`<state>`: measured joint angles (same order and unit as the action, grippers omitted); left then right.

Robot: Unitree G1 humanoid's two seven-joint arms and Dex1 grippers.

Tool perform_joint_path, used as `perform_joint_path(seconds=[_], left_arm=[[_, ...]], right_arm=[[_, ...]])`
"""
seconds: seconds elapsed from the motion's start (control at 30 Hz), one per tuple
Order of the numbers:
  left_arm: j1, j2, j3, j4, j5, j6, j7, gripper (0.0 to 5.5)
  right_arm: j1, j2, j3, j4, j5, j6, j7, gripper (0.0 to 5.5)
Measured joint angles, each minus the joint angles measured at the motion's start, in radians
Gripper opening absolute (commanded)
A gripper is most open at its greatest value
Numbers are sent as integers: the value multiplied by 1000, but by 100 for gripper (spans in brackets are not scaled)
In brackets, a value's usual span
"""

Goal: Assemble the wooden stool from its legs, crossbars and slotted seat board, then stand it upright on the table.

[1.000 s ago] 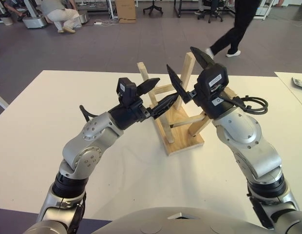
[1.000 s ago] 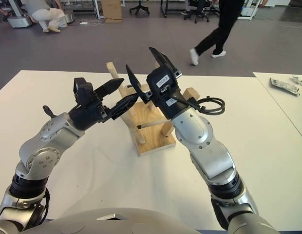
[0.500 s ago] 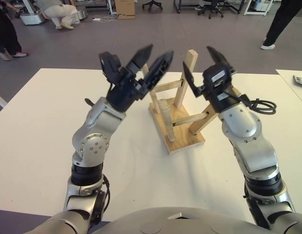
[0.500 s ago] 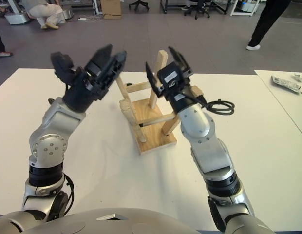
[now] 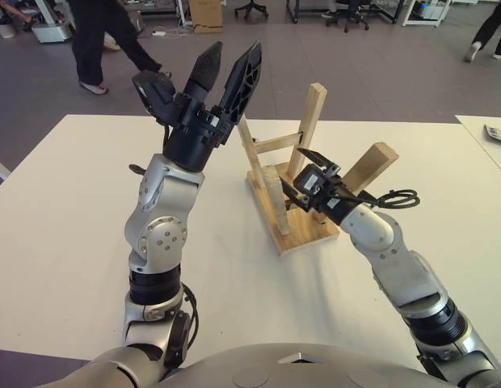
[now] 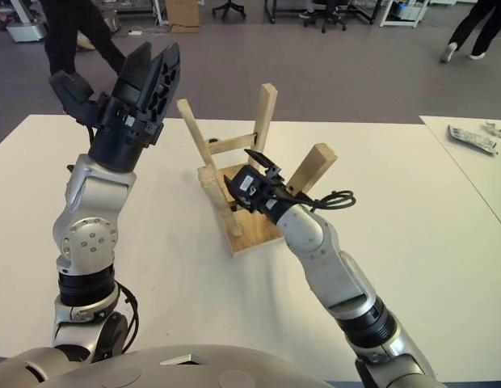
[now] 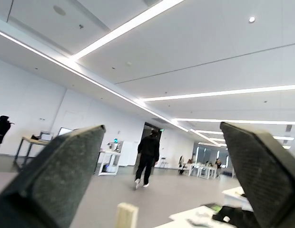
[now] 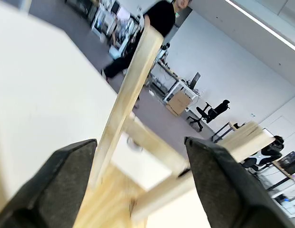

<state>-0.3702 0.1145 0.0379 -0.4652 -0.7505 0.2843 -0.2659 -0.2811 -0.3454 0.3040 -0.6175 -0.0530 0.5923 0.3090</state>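
Observation:
The wooden stool lies upside down on the white table, its seat board [image 5: 305, 226] flat and tilted legs [image 5: 309, 121] pointing up, joined by a crossbar [image 5: 275, 145]. High above the stool's left side, my left gripper [image 5: 234, 55] is open and empty; between its fingers [image 7: 52, 180] the left wrist view catches a leg tip [image 7: 126, 216] far below. My right gripper [image 5: 305, 174] is among the legs, well above the seat board. It is open, and a leg [image 8: 131, 90] and a crossbar [image 8: 154, 152] stand between its pads [image 8: 66, 180] without being gripped.
The table [image 5: 65, 210] has wide bare room to the left and in front of the stool. A black cable [image 5: 400, 196] loops from my right wrist. A second table with a small object [image 5: 497, 136] stands at the far right.
My left gripper has risen higher and tipped upward. My right gripper has dropped from above the stool down between its legs. The stool has stayed put.

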Motion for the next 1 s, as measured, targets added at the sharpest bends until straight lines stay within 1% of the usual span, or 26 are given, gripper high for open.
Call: perform_joint_path(seconds=[0.07,0.1,0.17,0.23,0.27,0.3,0.5,0.63,0.77,0.87,1.0], left_arm=[[52,13,0,-7,59,-9,13,446],[85,14,1,-17,94,-18,23,446],[156,16,4,-54,178,-66,53,446],[235,15,-3,-112,273,-124,76,446],[310,14,-12,-154,315,-160,81,446],[351,12,-19,-175,336,-175,83,446],[488,-30,-119,-236,444,-227,109,446],[506,-34,-128,-247,479,-228,129,446],[469,-31,-126,-289,509,-147,175,446],[465,-21,-120,-293,527,-108,192,446],[491,-15,-107,-316,556,-101,201,446]], right_arm=[[-137,80,-163,-30,128,12,-11,344],[-204,90,-251,-27,177,13,-21,344],[-300,74,-417,14,241,19,-41,344],[-301,14,-507,66,239,10,-49,344],[-245,-33,-537,101,204,-10,-49,344],[-192,-55,-550,118,181,-23,-52,344],[87,-80,-554,161,123,-113,-47,344],[130,-69,-473,129,127,-124,-28,344],[144,-13,-377,20,132,-100,-39,344],[144,2,-361,-10,132,-77,-53,344],[176,4,-374,-13,129,-69,-65,344]])
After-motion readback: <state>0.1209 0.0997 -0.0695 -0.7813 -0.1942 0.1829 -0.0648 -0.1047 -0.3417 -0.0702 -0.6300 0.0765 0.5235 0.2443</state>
